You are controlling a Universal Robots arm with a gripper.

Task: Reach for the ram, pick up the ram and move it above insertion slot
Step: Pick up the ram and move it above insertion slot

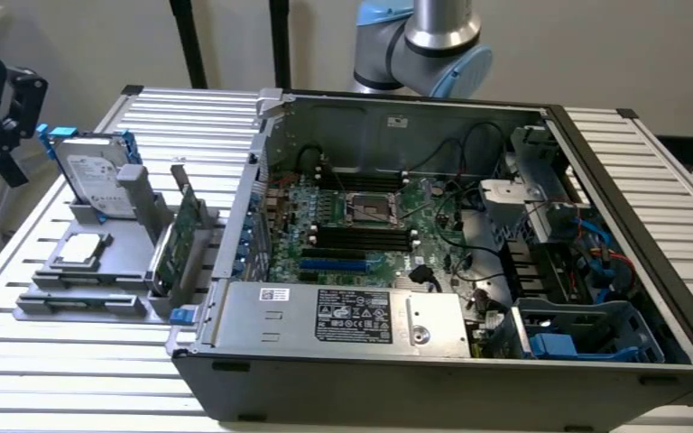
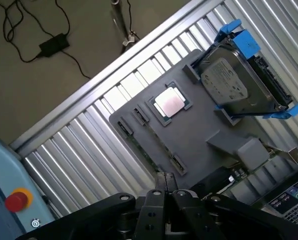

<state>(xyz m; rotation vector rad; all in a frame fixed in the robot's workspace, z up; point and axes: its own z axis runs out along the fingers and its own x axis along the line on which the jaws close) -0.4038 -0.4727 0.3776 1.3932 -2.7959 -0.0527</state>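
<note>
Green ram [image 2: 149, 148] lies in the holder [image 2: 198, 135], six o'clock of the processor [image 2: 169, 103] in the exterior view. Closed, empty pincer [image 2: 164, 184] hovers above it, apart.

Plain room, evenly lit.
Showed beige wall [image 1: 612, 63], slatted metal table [image 1: 69, 370], black power adapter [image 2: 54, 44] on dull floor [image 2: 34, 100].

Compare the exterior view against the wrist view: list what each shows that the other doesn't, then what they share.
Exterior view: the open computer case with its motherboard, and the robot arm behind it.
Wrist view: the floor with a black power adapter and cables, a red button, and the shut gripper, holding nothing.
Both: the slatted table and the grey holder carrying the hard drive with blue rails, the processor chip and the ram along the holder's edge.
</note>
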